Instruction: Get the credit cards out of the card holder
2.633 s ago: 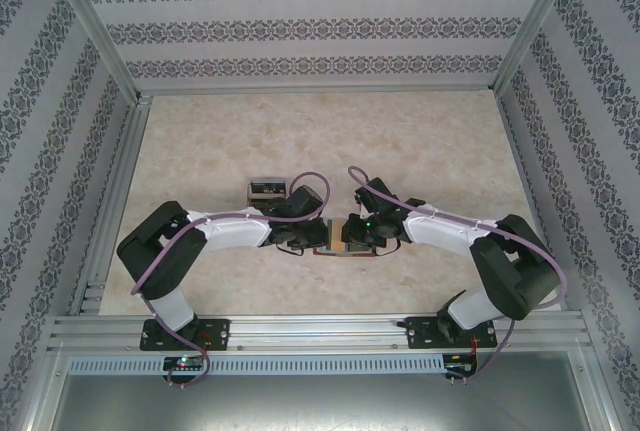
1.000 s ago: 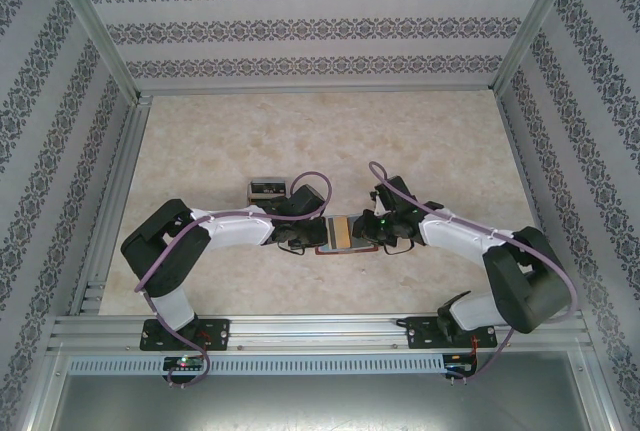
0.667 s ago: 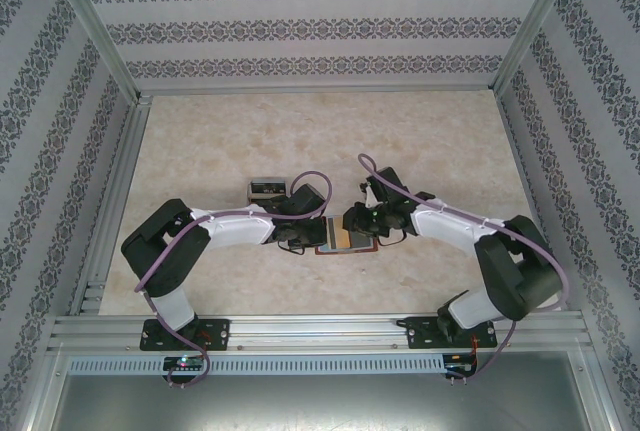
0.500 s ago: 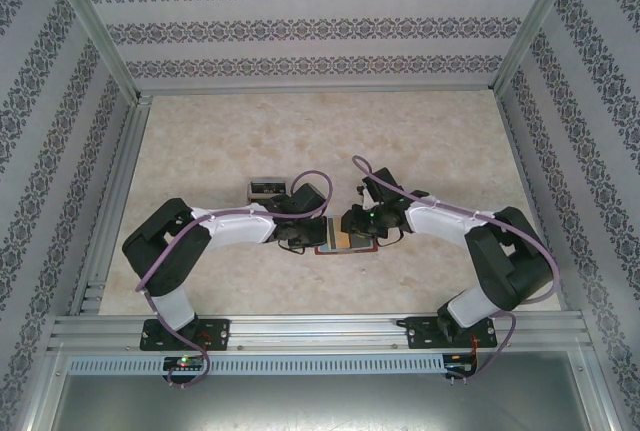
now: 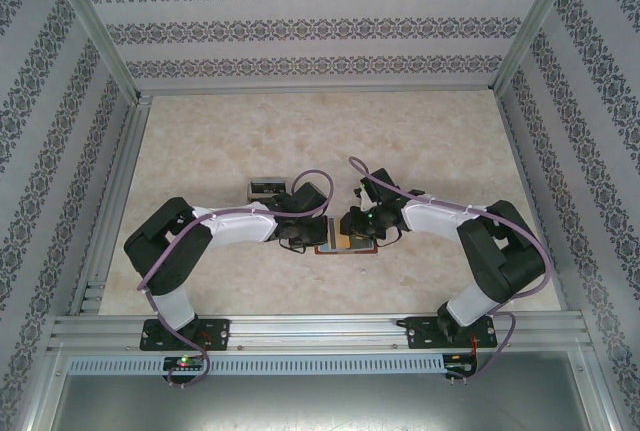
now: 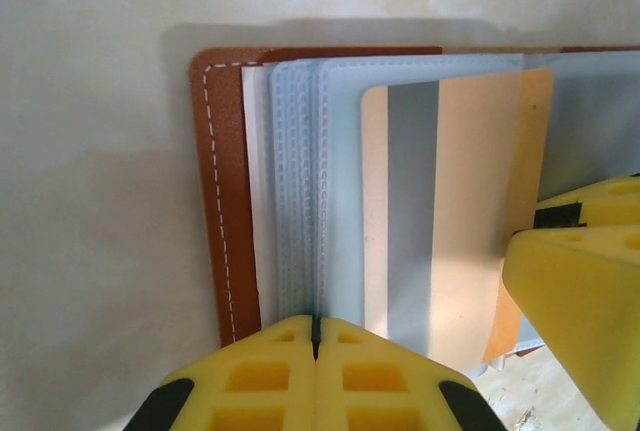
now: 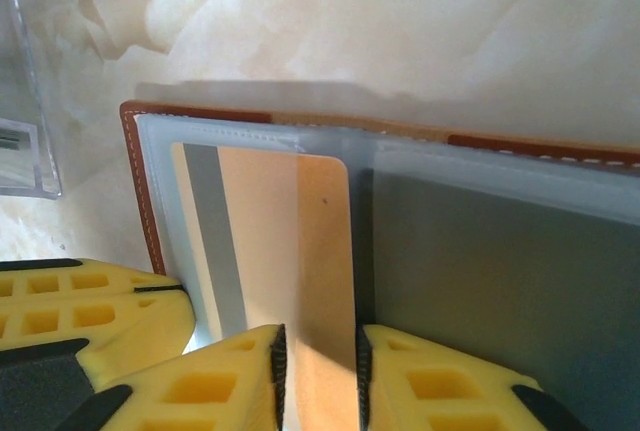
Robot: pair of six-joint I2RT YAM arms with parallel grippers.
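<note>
**Robot Arms Tease Card From Holder**

The card holder point(image 6: 225, 201) lies spread mid-table point(image 5: 300, 141), toward the near edge. The left gripper point(image 6: 315, 336), jaws pressed together, bears on its sleeves point(image 6: 300, 201). The right gripper point(image 7: 320, 346), jaws narrowly parted, straddles the credit card point(image 6: 460, 211); whether it grips is unclear. The card looks thin, stiff and slick, and is best pinched at its exposed edge.

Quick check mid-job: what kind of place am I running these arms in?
Likely a staged robot test cell, not a real room: an aluminium frame boxes in a marble-look tabletop, patterned wallpaper panels form the walls, and the left arm and right arm bolt to a front rail.
</note>
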